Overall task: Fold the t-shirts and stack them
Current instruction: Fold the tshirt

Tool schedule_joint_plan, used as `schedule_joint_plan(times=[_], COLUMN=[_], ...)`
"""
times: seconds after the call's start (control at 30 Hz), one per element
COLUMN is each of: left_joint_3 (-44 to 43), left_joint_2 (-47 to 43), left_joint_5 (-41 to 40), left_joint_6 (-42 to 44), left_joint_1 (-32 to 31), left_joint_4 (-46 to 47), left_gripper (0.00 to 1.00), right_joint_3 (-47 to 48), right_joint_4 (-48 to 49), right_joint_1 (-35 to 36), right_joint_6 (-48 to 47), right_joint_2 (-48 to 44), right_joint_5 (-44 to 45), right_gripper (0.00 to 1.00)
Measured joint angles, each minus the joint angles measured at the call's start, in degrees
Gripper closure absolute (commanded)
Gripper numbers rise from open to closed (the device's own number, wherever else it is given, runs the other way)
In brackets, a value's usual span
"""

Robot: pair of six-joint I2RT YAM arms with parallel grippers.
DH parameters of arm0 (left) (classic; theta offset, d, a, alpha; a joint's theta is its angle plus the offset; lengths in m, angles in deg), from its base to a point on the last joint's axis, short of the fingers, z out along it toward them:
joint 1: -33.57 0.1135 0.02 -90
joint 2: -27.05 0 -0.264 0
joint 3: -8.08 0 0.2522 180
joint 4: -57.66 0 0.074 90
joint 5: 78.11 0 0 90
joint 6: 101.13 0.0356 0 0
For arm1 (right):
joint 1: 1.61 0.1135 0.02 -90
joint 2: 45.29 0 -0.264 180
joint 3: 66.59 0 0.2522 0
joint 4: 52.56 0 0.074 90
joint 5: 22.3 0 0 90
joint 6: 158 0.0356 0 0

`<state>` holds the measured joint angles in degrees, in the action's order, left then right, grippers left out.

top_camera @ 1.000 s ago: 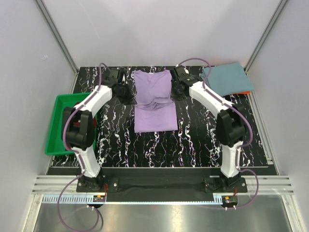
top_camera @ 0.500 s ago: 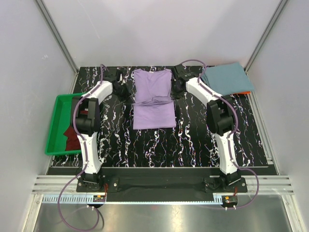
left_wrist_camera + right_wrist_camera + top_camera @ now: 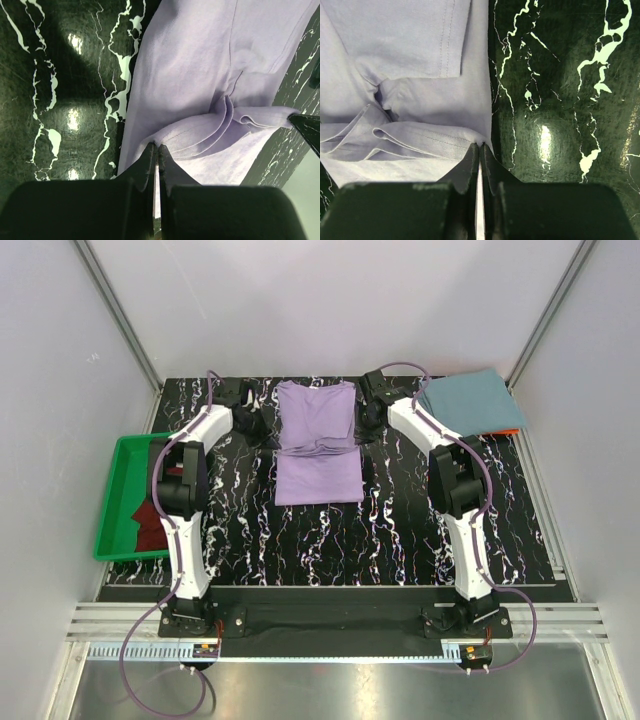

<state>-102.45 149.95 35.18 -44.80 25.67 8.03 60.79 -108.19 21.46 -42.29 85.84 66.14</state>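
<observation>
The lavender shirt (image 3: 318, 445) lies between the 2 grippers. Its long side runs from near to far, with the neck end farthest away. The cloth is soft and smooth, but bunched into wrinkly folds across its middle — right where both grippers meet it. The left gripper (image 3: 156, 146) has its fingers squeezed narrow on the shirt's left edge. The right gripper (image 3: 480, 146) pinches the right edge the same way. Outside each gripper is bare, shiny black table (image 3: 400, 530) with white veins. The teal shirt (image 3: 468, 402), folded flat, sits just right of the right gripper. The maroon shirt (image 3: 148, 520) lies crumpled in the green tray (image 3: 112, 502) — well left of the left gripper and nearer.
</observation>
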Motion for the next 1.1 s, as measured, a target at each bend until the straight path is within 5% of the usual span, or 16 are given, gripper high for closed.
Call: schedule_joint_plan(times=[1.1], left_joint_3=[-10.25], left_joint_2=[7.61], left_joint_5=[1.25], left_joint_6=[-1.38], left_joint_1=[2.16], left_joint_4=[-1.29], left_gripper=[0.98], right_joint_3=[7.58], right_joint_4=[1.64], right_joint_1=[-2.89], right_joint_6=[0.70], right_joint_2=[4.85], right_joint_5=[-3.39], right_gripper=[0.97])
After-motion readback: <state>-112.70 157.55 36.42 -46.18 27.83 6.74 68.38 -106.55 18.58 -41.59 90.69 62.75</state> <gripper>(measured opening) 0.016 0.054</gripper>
